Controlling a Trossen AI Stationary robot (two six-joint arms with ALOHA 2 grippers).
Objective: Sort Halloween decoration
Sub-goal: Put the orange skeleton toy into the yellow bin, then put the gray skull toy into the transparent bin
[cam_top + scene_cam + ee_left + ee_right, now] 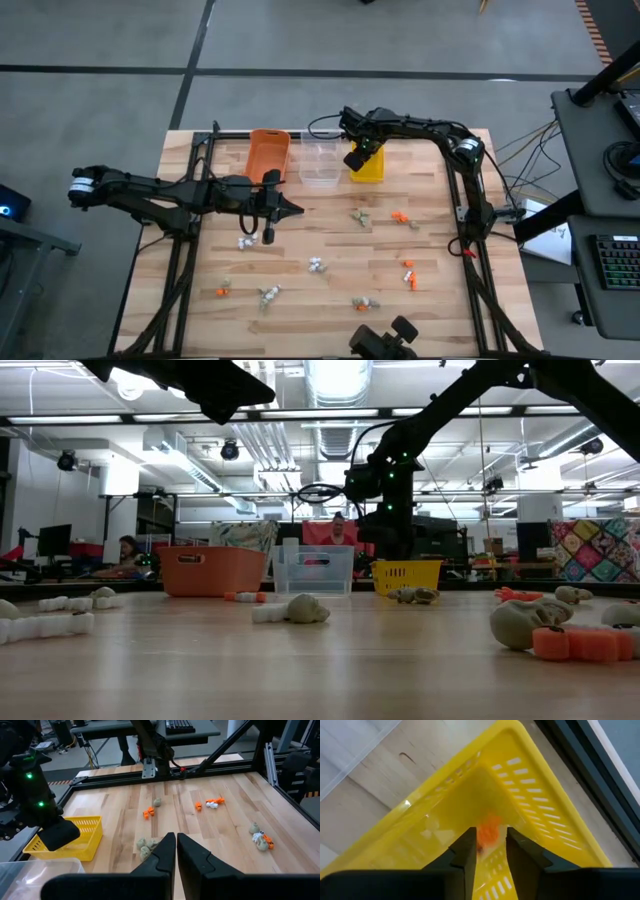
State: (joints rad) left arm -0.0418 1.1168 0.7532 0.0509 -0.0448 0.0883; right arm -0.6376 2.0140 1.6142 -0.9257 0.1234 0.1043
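Small orange, white and grey-tan trinkets lie scattered on the wooden table, among them a white one (245, 242), a grey-tan one (360, 215) and an orange one (400, 216). My right gripper (355, 158) hangs over the yellow bin (370, 172), pointing down into it. Its fingers stand a little apart (491, 837). A blurred orange trinket (489, 829) shows in the gap at their tips, over the bin's floor. My left gripper (297, 209) is shut and empty (176, 840), held above the table in front of the orange bin (268, 155). My right gripper has the blurred orange trinket (489, 829) in the gap at its fingertips, coming from above into the yellow bin. I cannot tell whether either finger touches it.
A clear bin (320, 162) stands between the orange and yellow bins along the far edge. A dark metal frame (190, 200) borders the table on its left, right and far sides. More trinkets (411, 282) lie near the right and near edges. A person (338, 530) sits beyond the table.
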